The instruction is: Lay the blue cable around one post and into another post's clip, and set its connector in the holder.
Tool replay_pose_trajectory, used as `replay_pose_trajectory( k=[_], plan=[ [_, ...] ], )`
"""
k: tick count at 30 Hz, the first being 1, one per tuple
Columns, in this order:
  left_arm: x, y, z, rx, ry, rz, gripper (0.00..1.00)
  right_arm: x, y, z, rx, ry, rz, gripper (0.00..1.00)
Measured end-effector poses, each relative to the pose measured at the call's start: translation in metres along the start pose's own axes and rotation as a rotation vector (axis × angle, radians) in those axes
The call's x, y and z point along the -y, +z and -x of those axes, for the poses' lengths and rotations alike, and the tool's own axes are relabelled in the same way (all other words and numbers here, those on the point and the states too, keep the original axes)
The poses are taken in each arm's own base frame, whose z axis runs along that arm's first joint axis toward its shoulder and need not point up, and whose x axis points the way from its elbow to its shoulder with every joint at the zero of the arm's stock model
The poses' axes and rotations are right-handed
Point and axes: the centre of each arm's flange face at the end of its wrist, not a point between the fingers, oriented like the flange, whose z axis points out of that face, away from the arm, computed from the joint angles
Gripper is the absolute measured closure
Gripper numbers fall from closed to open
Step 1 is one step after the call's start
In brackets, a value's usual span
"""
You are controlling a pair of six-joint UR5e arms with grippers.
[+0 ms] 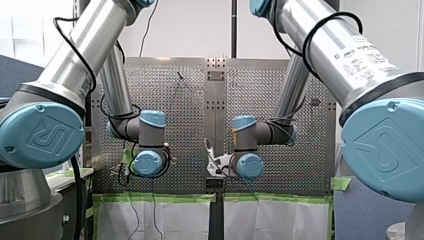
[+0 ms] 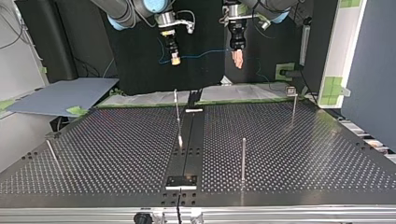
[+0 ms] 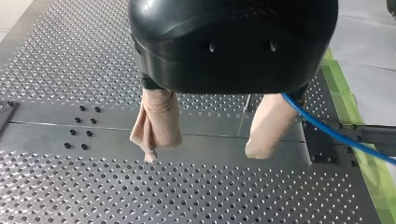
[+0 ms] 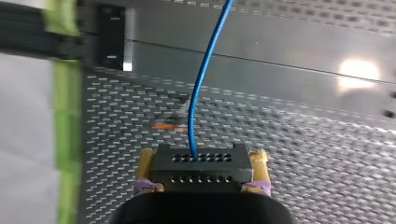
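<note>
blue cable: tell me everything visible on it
Thin, smooth blue cable, held in the air, clear of every post. One end enters the black perforated connector clamped between the yellow pads of my right tool. It spans across to my left tool, passing beside one beige finger; those fingers stand apart.

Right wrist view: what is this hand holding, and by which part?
My right hand clamps the black rectangular plastic connector by its two short ends, between yellow pads; the thin blue cable leaves its front face.
</note>
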Motion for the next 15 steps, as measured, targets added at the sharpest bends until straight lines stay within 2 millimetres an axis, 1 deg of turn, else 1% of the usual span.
replay_pose_trajectory(
  k=[3, 10, 13, 15],
  plan=[
    [0.000, 0.000, 0.000, 0.000, 0.000, 0.000, 0.00, 0.000, -0.002, 0.006, 0.024, -0.005, -0.003, 1.00],
    [0.000, 0.000, 0.000, -0.001, 0.000, 0.000, 0.00, 0.000, -0.003, 0.008, 0.034, -0.007, -0.004, 1.00],
    [-0.006, -0.002, 0.001, -0.010, -0.006, 0.004, 0.00, 0.002, -0.002, 0.001, 0.027, 0.004, -0.005, 1.00],
    [-0.012, -0.004, 0.003, -0.021, -0.013, 0.014, 0.00, 0.003, 0.000, -0.008, 0.019, 0.019, -0.004, 1.00]
  ],
)
